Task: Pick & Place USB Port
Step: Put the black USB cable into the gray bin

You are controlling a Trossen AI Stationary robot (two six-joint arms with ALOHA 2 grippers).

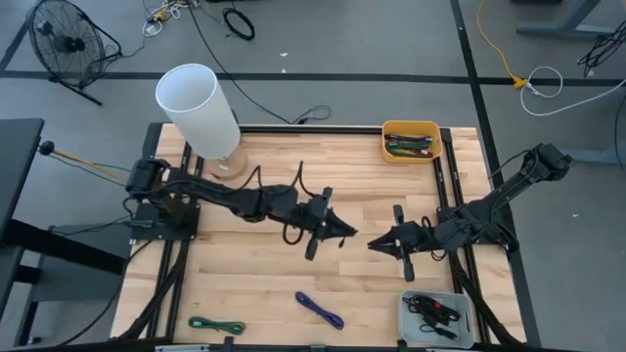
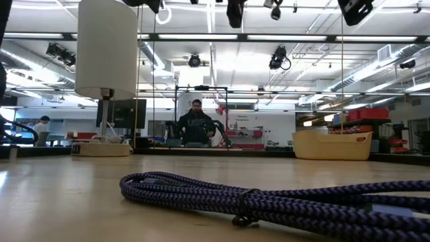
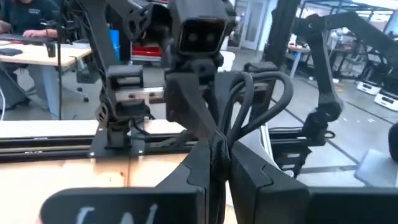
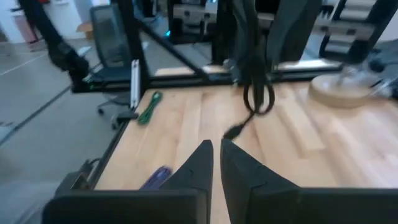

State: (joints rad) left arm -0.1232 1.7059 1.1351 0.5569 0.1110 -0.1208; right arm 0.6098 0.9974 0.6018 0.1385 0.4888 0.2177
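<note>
My left gripper (image 1: 350, 233) reaches level over the middle of the table and is shut on a bundled black cable (image 3: 255, 102). The bundle's loops stick out past the fingertips. In the right wrist view a loop (image 4: 258, 96) and a plug end (image 4: 233, 132) hang below it over the wood. My right gripper (image 1: 374, 243) faces it from the table's right, a short way off, shut with nothing between its fingers (image 4: 205, 163). A purple cable (image 1: 320, 310) and a green cable (image 1: 215, 324) lie flat near the front edge. My left gripper pinches several strands of the black cable bundle (image 3: 219, 144) between its two fingers. The fingers point level toward the table's right. The loops rise and fan out beyond the fingertips, and the rest of the cable hangs slack below, lifted clear of the table.
A white lamp (image 1: 199, 108) on a round wooden base stands at the far left. A yellow bin (image 1: 411, 140) with cables sits at the far right. A grey tray (image 1: 437, 315) with black cables is at the near right corner. A person (image 2: 196, 124) sits beyond the table.
</note>
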